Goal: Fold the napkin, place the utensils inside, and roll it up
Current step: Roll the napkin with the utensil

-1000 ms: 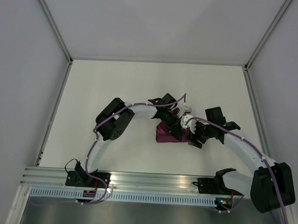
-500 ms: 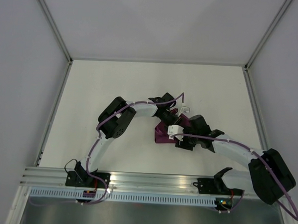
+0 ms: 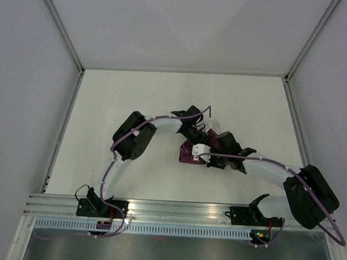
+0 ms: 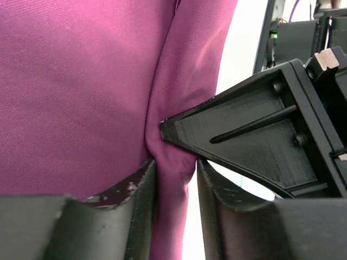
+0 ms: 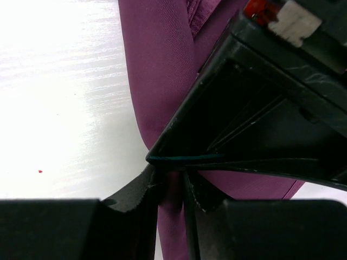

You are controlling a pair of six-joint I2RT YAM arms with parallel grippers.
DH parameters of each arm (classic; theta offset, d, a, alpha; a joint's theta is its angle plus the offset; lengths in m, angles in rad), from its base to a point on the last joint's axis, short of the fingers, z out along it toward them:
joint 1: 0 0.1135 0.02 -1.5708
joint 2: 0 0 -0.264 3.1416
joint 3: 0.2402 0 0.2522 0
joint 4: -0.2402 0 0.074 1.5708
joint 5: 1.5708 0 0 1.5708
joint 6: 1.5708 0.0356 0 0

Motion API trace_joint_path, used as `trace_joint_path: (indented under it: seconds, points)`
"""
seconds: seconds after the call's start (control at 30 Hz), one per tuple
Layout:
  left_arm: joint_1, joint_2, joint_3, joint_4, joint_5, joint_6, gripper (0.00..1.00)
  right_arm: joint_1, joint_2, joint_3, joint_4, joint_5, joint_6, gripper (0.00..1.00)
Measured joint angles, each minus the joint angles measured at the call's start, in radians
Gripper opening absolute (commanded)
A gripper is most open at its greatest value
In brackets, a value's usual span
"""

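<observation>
The purple-maroon napkin (image 3: 188, 156) lies bunched mid-table between both arms. In the left wrist view the napkin (image 4: 81, 81) fills the left side. One fold of it runs between the fingers of my left gripper (image 4: 174, 168). That fold lies against the left finger, and light shows between it and the right finger, so the gripper is open. My right gripper (image 5: 172, 179) is shut on a narrow fold of the napkin (image 5: 157, 70). From above, the left gripper (image 3: 199, 137) and the right gripper (image 3: 205, 159) meet tip to tip over the cloth. The utensils are out of view.
The white table (image 3: 105, 103) is walled on three sides, and an aluminium rail (image 3: 175, 209) with the arm bases runs along its near edge. Each wrist view is crowded by the other gripper's black finger (image 4: 244, 135) (image 5: 260, 124).
My right arm swung left onto the napkin and its jaws closed on a fold. The left gripper's jaws widened and loosened on the cloth.
</observation>
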Motion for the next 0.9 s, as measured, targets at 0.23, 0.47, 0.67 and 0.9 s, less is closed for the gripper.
trace_joint_path:
  seconds: [0.23, 0.47, 0.67, 0.9]
  points:
    - [0.023, -0.072, -0.024, 0.002, -0.129, -0.051, 0.49, -0.028, 0.063, 0.067, -0.058, -0.046, -0.013, 0.15]
    - [0.101, -0.233, -0.124, 0.135, -0.266, -0.138, 0.5, -0.111, 0.172, 0.196, -0.212, -0.182, -0.069, 0.15]
    - [0.174, -0.461, -0.342, 0.328, -0.433, -0.224, 0.5, -0.196, 0.308, 0.338, -0.384, -0.307, -0.138, 0.15]
    - [0.158, -0.7, -0.623, 0.558, -0.663, -0.243, 0.54, -0.27, 0.508, 0.539, -0.626, -0.433, -0.212, 0.16]
